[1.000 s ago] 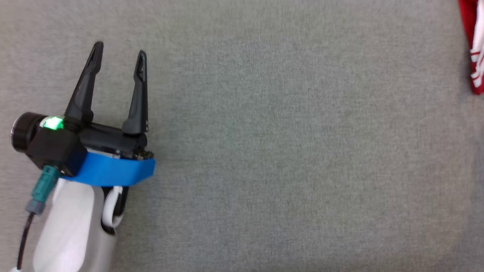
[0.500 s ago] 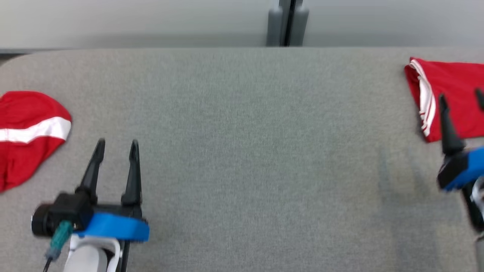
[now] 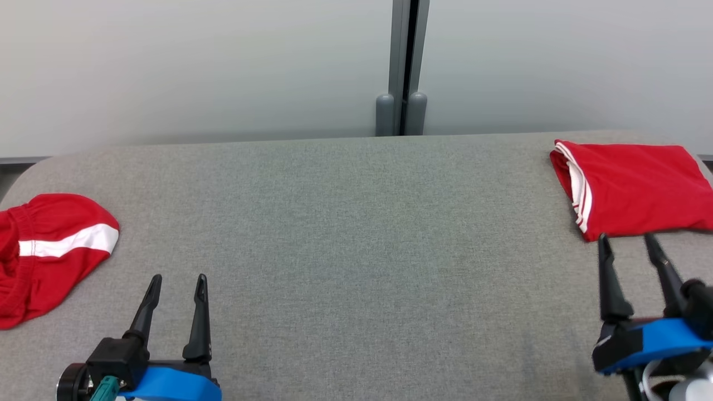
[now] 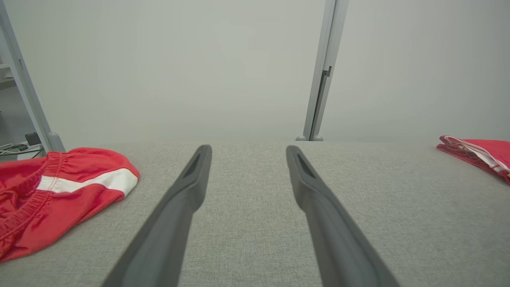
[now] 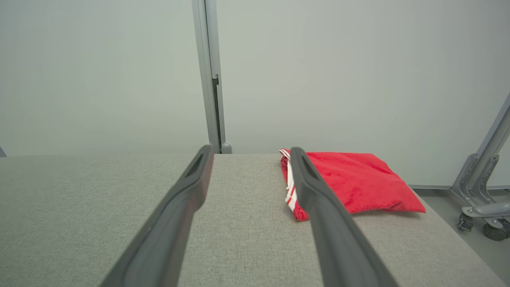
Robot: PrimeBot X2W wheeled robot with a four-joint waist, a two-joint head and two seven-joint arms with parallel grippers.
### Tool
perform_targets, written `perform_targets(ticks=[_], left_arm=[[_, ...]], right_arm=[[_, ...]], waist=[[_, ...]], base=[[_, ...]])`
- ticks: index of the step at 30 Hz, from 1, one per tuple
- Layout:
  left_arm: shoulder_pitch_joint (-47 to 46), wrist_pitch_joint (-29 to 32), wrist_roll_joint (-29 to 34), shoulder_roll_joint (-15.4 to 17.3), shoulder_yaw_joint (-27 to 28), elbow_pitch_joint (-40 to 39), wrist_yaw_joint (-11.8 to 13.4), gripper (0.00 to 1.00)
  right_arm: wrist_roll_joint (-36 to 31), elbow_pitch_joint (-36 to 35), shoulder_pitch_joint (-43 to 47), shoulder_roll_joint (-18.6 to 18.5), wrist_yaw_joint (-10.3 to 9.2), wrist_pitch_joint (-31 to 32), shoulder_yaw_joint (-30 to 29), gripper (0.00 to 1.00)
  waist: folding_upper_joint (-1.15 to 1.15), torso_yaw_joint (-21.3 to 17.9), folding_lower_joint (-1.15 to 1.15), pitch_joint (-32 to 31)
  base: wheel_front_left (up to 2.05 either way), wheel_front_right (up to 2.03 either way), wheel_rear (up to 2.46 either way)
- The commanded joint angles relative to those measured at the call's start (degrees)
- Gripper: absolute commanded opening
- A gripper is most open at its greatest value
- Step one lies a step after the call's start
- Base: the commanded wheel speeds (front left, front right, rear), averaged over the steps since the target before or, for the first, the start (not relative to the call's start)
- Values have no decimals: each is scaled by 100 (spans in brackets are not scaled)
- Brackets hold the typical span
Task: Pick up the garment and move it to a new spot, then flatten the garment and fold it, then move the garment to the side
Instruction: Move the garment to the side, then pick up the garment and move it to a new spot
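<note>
Right of the crumpled red garment (image 3: pixel 53 262) and nearer the robot, the left end effector (image 3: pixel 179 278) stands wide and empty, pointing forward. That garment lies near but apart on the grey desk (image 3: pixel 356 223), white stripe (image 3: pixel 69 242) running sideways. Well right of it, the right end effector (image 3: pixel 625 238), equally wide, faces 1 folded red garment (image 3: pixel 635 189); the left one looks nearer.
</note>
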Motion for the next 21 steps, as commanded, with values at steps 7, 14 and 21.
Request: perform_targets(ticks=[7,14,21], left_arm=[[227,-14,32,-23,84,24,13,100],[298,-14,41,-48,138,1,7,100],[318,-14,40,-59,181,-29,-9,100]], right_arm=[[42,-40,474,175,1,-6,233,100],[84,122,431,168,1,-56,434,100],[119,333,379,170,1,-159,406,100]], waist=[[2,-52,1,-137],[2,-42,1,-155],[2,-30,1,-150]], base=[[0,0,0],[0,0,0],[0,0,0]])
